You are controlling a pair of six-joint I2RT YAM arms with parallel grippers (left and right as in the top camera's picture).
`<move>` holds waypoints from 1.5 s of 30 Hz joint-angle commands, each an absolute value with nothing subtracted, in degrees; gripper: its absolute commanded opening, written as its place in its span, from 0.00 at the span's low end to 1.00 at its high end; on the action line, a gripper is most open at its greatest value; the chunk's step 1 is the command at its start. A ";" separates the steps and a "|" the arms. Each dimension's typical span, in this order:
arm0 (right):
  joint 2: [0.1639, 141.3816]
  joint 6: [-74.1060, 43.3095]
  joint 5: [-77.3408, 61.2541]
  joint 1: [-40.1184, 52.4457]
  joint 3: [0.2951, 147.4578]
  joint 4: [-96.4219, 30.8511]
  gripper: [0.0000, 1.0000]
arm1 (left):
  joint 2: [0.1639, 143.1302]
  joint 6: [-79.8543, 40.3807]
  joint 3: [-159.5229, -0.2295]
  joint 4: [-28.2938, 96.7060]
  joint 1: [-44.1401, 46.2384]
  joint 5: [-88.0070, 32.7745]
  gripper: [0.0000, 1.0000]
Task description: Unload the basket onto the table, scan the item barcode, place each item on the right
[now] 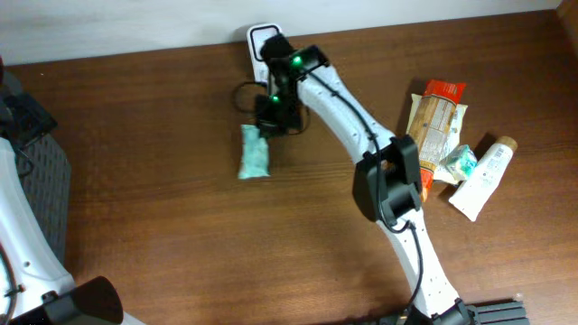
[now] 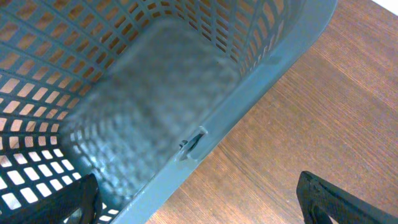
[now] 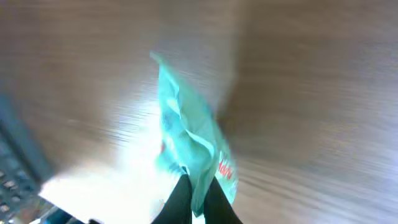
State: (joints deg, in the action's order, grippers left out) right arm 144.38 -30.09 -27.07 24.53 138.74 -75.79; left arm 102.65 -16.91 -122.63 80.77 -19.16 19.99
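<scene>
From overhead, you are seeing the right gripper [image 1: 274, 116] stretching across the table [image 1: 163, 226] and meeting the top end of the teal packet [image 1: 255, 153], near a white device [image 1: 262, 38]. Other groceries [image 1: 438, 122] are lying well apart on the right. In the left wrist view, the left gripper [image 2: 199, 201] is holding its fingers wide apart, gripping nothing, and hovering by the rim of a grey basket [image 2: 249, 81]. The right wrist view is blurring, yet the right gripper [image 3: 196, 202] is showing its jaws clamped on one edge of the teal packet [image 3: 186, 143].
</scene>
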 commanded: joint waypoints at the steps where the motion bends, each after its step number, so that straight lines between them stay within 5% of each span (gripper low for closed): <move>1: 143.61 -21.19 -24.36 25.15 138.80 -81.80 0.04 | 102.41 -17.06 -123.09 80.68 -19.29 20.38 0.99; 2: 143.61 -20.97 -22.94 24.97 138.80 -84.66 0.05 | 102.41 -17.08 -123.09 80.68 -19.29 20.38 0.99; 3: 143.61 -17.50 -22.26 24.58 138.85 -87.24 0.27 | 102.41 -17.06 -123.09 80.68 -19.29 20.38 0.99; 5: 143.24 -13.47 -22.22 23.88 139.92 -90.61 0.53 | 102.41 -17.08 -123.09 80.68 -19.29 20.38 0.99; 11: 142.10 9.43 -21.78 19.64 152.46 -97.32 0.99 | 102.41 -17.08 -123.09 80.68 -19.29 20.38 0.99; 14: 142.10 23.46 -23.86 16.97 159.11 -95.59 0.99 | 102.41 -17.08 -123.09 80.66 -19.29 20.38 0.99; 19: 142.12 31.09 -12.36 13.58 162.85 -88.51 0.99 | 102.41 -17.08 -123.09 80.68 -19.29 20.38 0.99; 21: 143.28 35.07 -21.45 11.22 161.75 -86.98 0.99 | 102.41 -17.06 -123.11 80.68 -19.29 20.38 0.99; 29: 156.16 35.53 -42.19 11.79 160.66 -85.25 1.00 | 102.41 -17.08 -123.09 80.66 -19.29 20.38 0.99; 45: 160.83 35.83 -38.11 18.22 140.40 -85.91 0.76 | 102.41 -17.08 -123.09 80.66 -19.29 20.38 0.99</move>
State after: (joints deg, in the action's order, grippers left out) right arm 157.53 36.14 -43.16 17.76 144.75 -84.77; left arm 102.65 -16.91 -122.63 80.79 -19.16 19.99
